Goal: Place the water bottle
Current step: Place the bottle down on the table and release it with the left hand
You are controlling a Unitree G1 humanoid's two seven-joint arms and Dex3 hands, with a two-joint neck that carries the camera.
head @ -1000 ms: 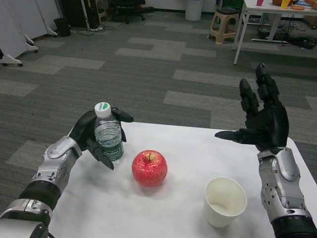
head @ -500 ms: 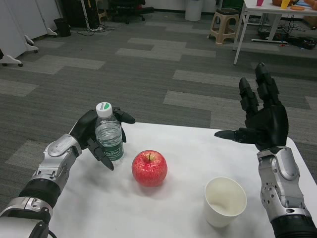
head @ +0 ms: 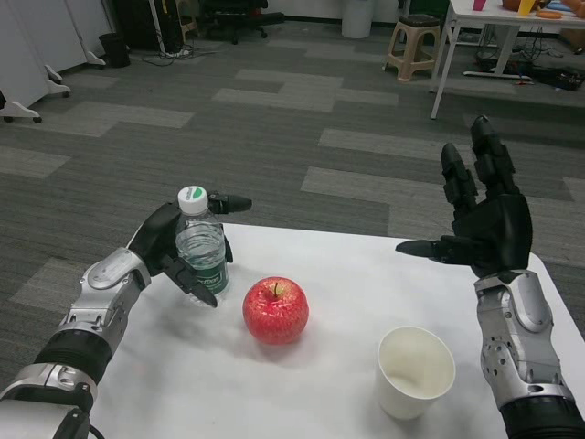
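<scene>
Bottle standing upright at the desk's [head: 320, 384] far left corner, your water bottle [head: 200, 247], with your left hand [head: 169, 245] wrapped loosely about it; fingers spread to either side of the label, one pointing out past the white cap, so call that hand parted around the bottle; whether any finger actually presses the plastic, you can't tell from here; base looks down on the desk, so the placing seems near enough done; right hand [head: 484, 224] raised well off to the other side, fingers splayed wide, holding nothing; now the bottle itself: small, clear, water most of the way up, so expect modest weight sitting low; thin walls will likely dent under a hard squeeze and the wet-look plastic may slip; best purchase is the labelled waist, not the cap; mind the red apple [head: 275, 310] near it on the right, and the white cup [head: 416, 370] further along; draw your fingers away sideways, or the tall narrow thing could topple
</scene>
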